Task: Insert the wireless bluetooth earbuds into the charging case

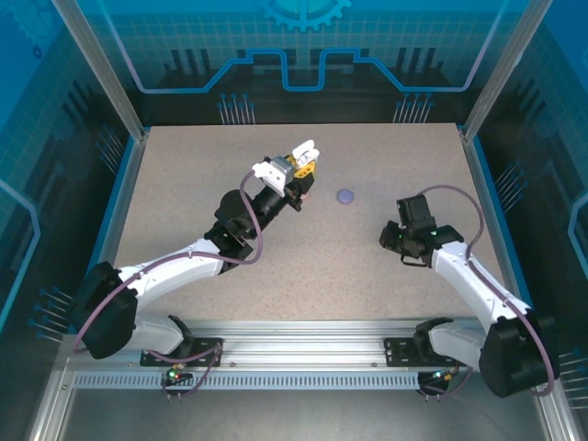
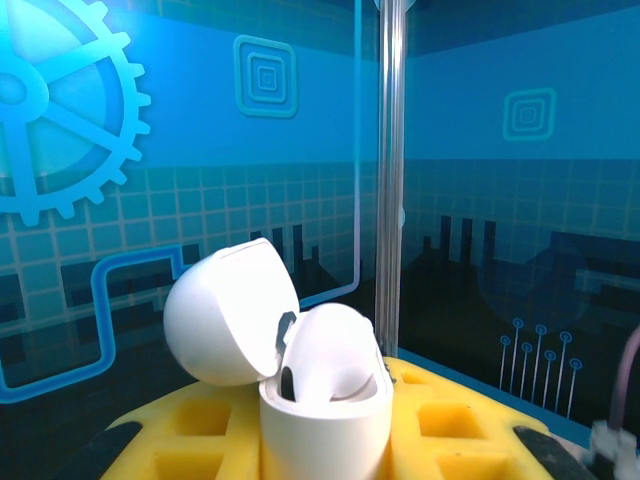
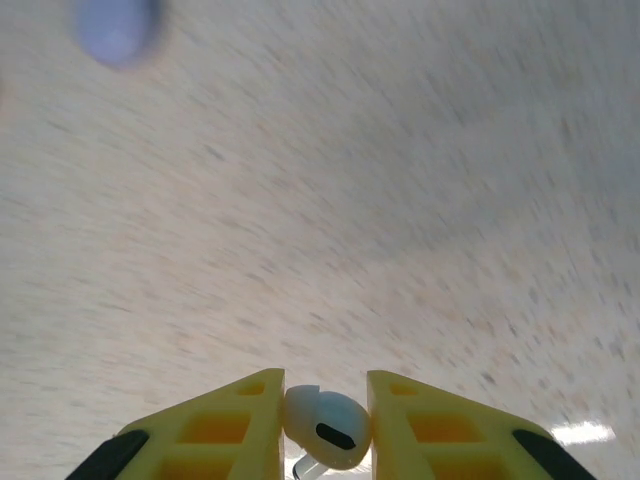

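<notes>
My left gripper (image 1: 299, 168) holds the white charging case (image 1: 303, 154) up above the table's middle, and its yellow fingers (image 2: 460, 425) are shut on the case body (image 2: 325, 425). The lid (image 2: 228, 312) stands open, tipped back to the left. One white earbud (image 2: 335, 358) sits inside the case. Low over the table on the right, my right gripper (image 1: 398, 239) is shut on a second white earbud (image 3: 328, 428), pinched between its yellow fingertips (image 3: 245, 425) with the stem pointing down.
A small round purple item (image 1: 345, 196) lies on the speckled tabletop (image 1: 184, 202) between the two grippers, blurred at the upper left in the right wrist view (image 3: 118, 25). Metal posts and blue panels wall in the table's sides and back.
</notes>
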Robot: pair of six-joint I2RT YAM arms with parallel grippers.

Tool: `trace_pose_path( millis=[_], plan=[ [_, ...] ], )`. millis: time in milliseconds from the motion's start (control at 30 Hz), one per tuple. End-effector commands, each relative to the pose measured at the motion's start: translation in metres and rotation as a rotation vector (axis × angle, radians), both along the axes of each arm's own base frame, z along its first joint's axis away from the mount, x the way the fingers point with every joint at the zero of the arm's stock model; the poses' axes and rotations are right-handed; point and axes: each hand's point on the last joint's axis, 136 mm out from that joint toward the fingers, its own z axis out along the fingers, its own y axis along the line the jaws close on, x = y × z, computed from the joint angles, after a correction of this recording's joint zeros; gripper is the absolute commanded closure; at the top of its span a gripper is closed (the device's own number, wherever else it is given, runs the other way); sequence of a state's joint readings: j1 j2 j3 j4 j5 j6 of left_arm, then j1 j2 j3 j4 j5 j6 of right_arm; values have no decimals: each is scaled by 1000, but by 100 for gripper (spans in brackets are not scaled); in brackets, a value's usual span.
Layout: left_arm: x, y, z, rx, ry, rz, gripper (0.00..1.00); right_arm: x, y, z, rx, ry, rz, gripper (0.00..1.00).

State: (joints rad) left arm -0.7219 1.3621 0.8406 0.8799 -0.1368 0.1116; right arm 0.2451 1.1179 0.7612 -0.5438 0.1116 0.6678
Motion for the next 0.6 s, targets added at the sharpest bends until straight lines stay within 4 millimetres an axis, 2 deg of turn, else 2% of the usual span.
trace_pose_path(
  millis=[0,67,267,433,567],
  plan=[
    [-9,5,17,-6,-50,-18,100,29,24,68,31,-220,124,74],
    [-12,4,14,3,-48,-33,100,41,36,111,45,-338,177,74],
    [-20,-1,6,31,-40,-86,100,60,69,214,17,-595,323,74],
    [-23,-6,-2,45,-21,-120,100,62,91,287,-29,-768,418,74],
    [-21,-11,-4,50,-16,-134,100,54,110,332,-48,-893,494,74]
  ],
)
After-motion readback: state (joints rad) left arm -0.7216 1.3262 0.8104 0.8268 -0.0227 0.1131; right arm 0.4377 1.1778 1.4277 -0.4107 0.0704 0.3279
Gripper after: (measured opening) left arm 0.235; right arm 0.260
